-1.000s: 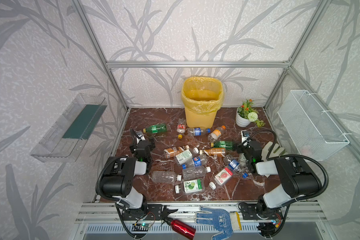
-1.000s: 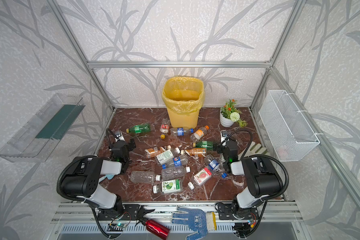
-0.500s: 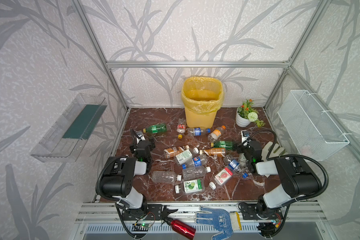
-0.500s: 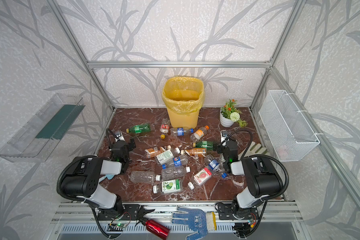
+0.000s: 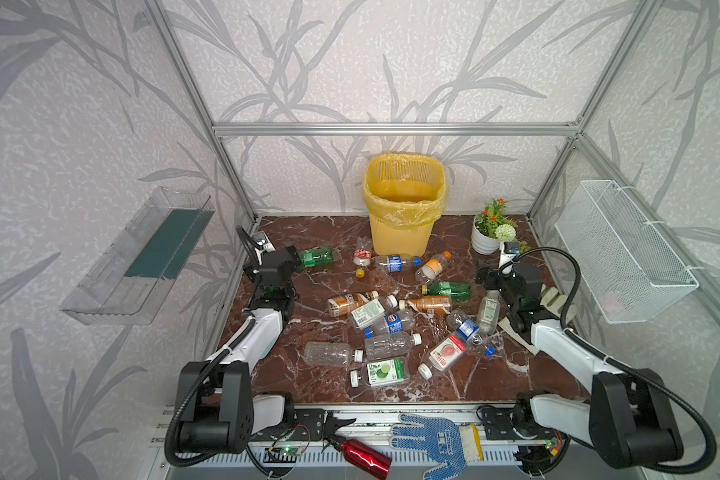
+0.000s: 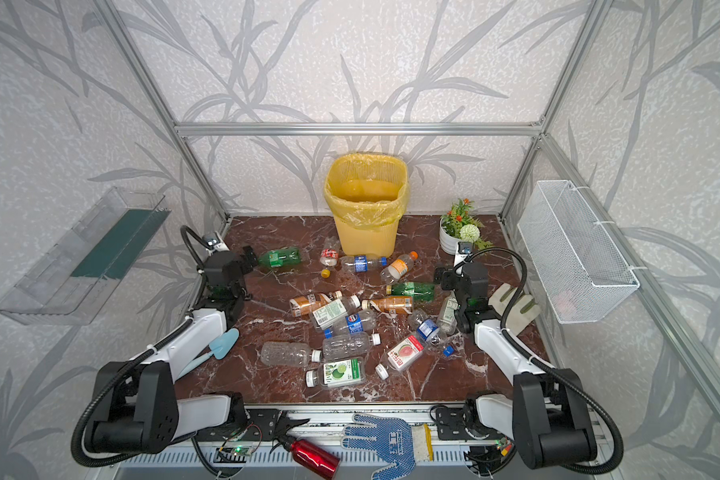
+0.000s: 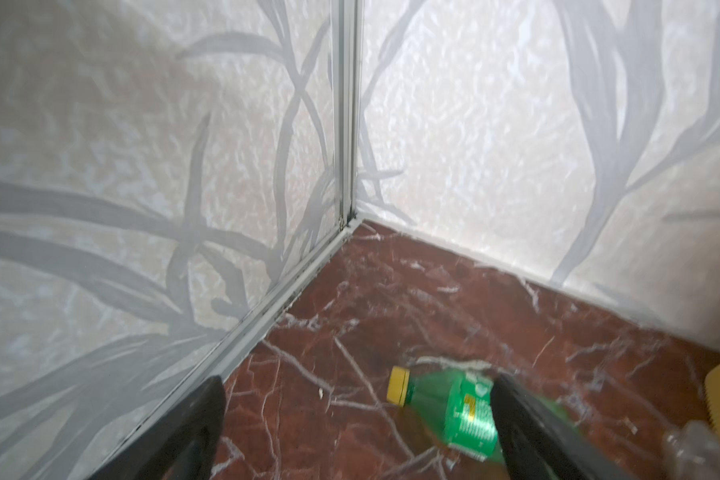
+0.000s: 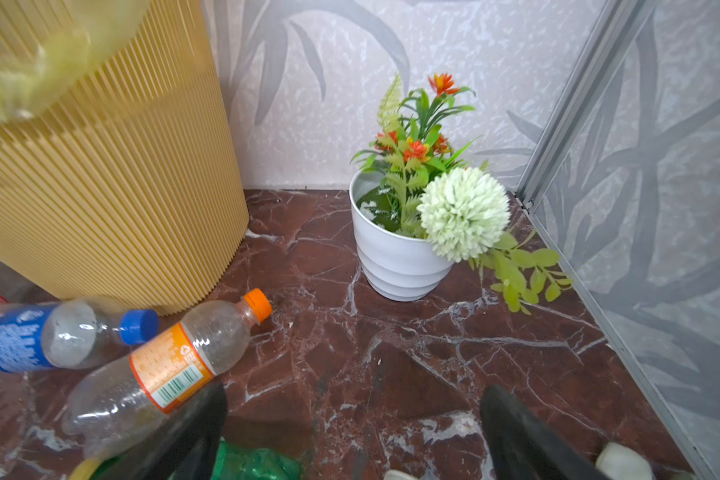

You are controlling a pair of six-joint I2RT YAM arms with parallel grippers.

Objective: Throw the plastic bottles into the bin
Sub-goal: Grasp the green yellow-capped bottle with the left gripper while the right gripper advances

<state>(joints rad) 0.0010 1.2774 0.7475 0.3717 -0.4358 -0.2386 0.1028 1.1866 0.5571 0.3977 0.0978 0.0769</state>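
Top views: bin [image 5: 400, 232] at 12 o'clock on table [image 5: 495, 374], by back wall. Plastic bottles [image 5: 385, 322] lie strewn mid-table. L gripper [image 5: 292, 254] at 10, next to green bottle [image 5: 316, 257]; R gripper [image 6: 443, 278] at 3.
L wrist: jaws wide apart, nothing held; green bottle partly behind one finger [image 7: 516, 411].
R wrist: jaws wide apart, empty; orange-cap bottle [image 8: 163, 370] beside one finger.

You have, by count: fifteen plastic bottles [image 5: 390, 343], two green and two brown among them; one bin [image 5: 400, 241]; one potted plant [image 5: 484, 246]; one wire basket [image 5: 624, 257]; one clear tray [image 5: 100, 299]; one red metal bottle [image 5: 366, 454]; one blue glove [image 5: 437, 442]; one white glove [image 6: 526, 309]; one pale-blue utensil [image 6: 224, 345].
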